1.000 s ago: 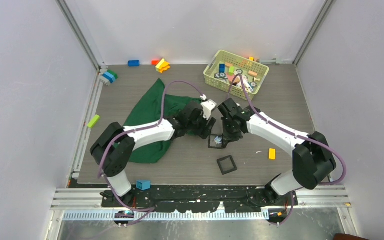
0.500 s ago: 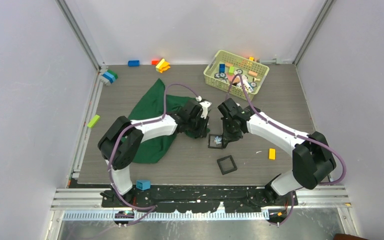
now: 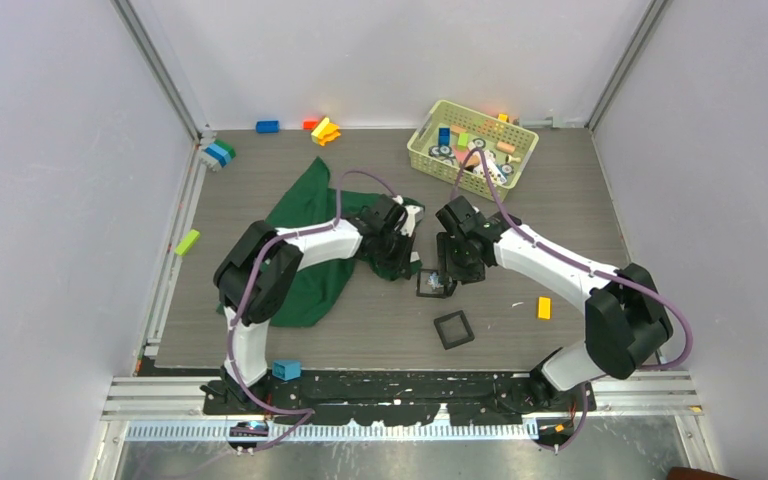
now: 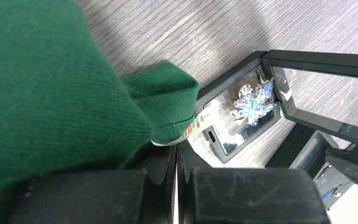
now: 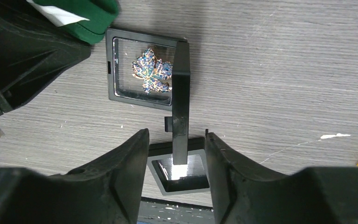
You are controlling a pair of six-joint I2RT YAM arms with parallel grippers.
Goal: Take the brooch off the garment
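Observation:
The brooch [image 5: 153, 71], a sparkly leaf shape, lies in an open black square case [image 3: 430, 284], apart from the garment; it also shows as the brooch [image 4: 254, 100] in the left wrist view. The case's lid [image 5: 181, 93] stands upright. My right gripper [image 5: 176, 135] is open, its fingers either side of the lid's edge without touching it; from above the right gripper [image 3: 450, 265] hangs over the case. The dark green garment [image 3: 305, 215] lies to the left. My left gripper [image 4: 177, 144] is shut, and a garment fold [image 4: 163, 93] with a white tag touches its tips.
A second black square tray [image 3: 453, 329] lies nearer the front. A yellow-green basket [image 3: 422, 150] of toy blocks stands at the back right. Loose blocks: orange [image 3: 544, 308], lime [image 3: 187, 241], blue [image 3: 286, 369], and others along the back wall [image 3: 325, 130].
My left gripper has shut and moved down onto the garment's edge. My right gripper has opened above the case. The brooch and case have stayed put.

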